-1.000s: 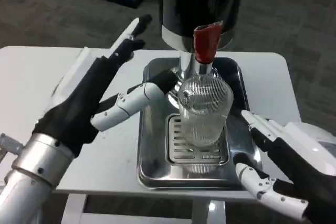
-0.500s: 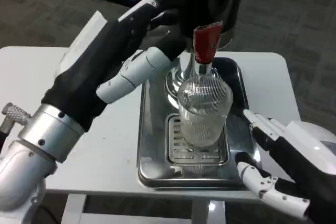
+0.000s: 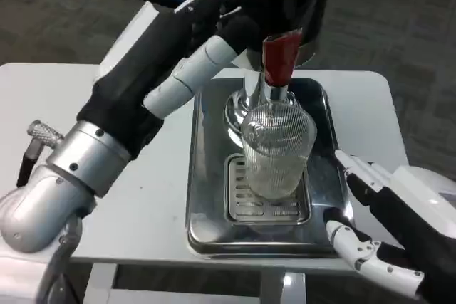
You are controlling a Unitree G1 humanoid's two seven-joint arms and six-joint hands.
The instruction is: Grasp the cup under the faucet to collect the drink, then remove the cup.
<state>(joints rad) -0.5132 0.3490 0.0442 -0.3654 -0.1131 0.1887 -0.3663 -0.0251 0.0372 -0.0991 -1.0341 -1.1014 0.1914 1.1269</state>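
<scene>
While cup sits under faucet (untouched) — both hands spread, empty.

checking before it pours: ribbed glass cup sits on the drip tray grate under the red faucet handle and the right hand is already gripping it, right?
Not quite. In the head view the right hand is open beside the drip tray, not touching the cup. The cup does stand on the grate under the red faucet handle.

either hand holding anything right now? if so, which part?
Nothing held. The left hand is raised beside the red tap lever, fingers apart; the right hand waits open beside the tray. The cup stands ungrasped on the grate.
</scene>
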